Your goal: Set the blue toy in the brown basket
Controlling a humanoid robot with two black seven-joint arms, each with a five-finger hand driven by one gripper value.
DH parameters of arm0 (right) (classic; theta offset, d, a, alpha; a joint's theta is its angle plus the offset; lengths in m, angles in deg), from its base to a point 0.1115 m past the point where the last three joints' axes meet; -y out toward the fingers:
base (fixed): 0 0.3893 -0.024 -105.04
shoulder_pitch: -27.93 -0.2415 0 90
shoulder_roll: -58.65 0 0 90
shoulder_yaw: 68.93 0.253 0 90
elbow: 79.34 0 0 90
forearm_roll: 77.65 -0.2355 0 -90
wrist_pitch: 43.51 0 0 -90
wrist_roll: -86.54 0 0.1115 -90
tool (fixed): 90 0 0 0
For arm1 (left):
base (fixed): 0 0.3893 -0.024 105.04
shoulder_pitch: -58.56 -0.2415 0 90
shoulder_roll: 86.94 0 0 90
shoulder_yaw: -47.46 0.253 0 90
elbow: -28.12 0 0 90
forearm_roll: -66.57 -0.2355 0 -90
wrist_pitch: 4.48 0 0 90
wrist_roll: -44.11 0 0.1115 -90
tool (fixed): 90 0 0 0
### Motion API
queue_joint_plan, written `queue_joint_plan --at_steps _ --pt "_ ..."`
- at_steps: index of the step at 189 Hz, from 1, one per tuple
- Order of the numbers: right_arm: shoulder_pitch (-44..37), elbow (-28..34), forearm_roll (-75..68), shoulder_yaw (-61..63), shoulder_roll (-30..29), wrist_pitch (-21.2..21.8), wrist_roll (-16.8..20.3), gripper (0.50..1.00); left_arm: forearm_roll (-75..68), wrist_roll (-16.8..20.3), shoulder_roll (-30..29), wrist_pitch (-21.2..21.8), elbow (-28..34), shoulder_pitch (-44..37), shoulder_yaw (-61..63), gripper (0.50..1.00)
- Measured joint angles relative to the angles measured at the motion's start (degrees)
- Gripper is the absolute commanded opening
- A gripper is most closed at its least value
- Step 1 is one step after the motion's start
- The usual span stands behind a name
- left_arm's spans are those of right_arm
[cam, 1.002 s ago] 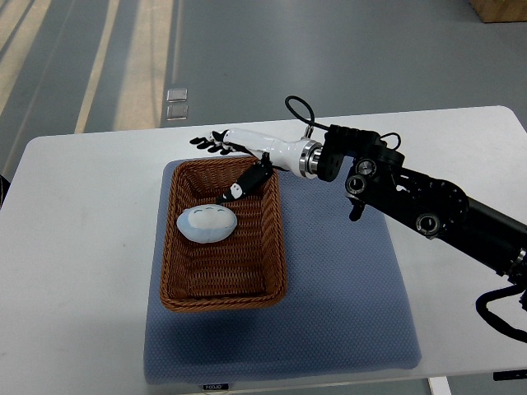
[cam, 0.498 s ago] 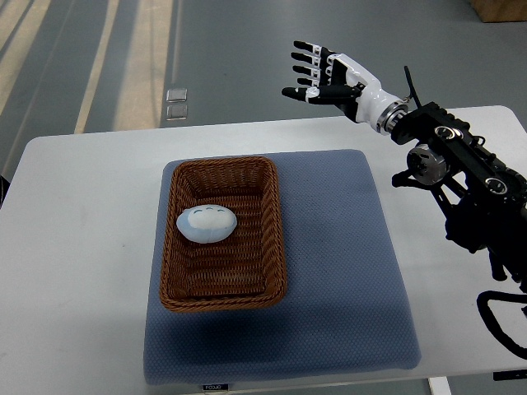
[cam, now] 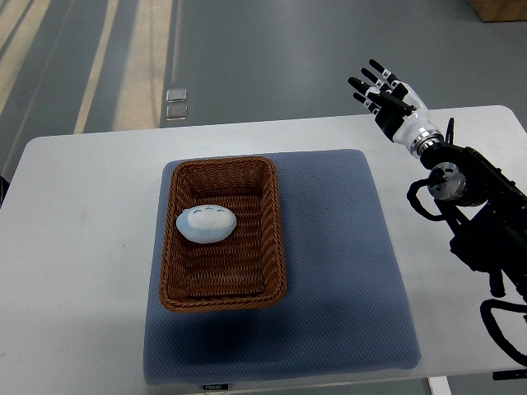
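The blue toy [cam: 207, 224] lies inside the brown basket [cam: 277, 239], toward its far left part, resting free. The basket sits on a grey-blue mat [cam: 346, 271] on the white table [cam: 74, 247]. The right hand [cam: 387, 95] hangs far right, well apart, fingers spread and empty. The placing looks done; nothing seems left.

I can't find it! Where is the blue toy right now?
In the top view, the blue toy lies inside the brown basket, toward its far left part, on the blue mat.
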Motion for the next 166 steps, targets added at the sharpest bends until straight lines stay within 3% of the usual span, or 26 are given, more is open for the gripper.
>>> queue_joint_plan --at_steps 74,166 --pt "2.4 -4.14 -0.43 -0.41 0.18 2.57 -3.13 0.913 0.0 -0.42 0.0 0.0 0.08 -0.17 0.06 1.0" --pt "3.29 -4.28 -0.58 -0.23 -0.39 1.85 -3.74 0.913 0.0 -0.43 0.0 0.0 0.0 -0.18 0.08 1.0"
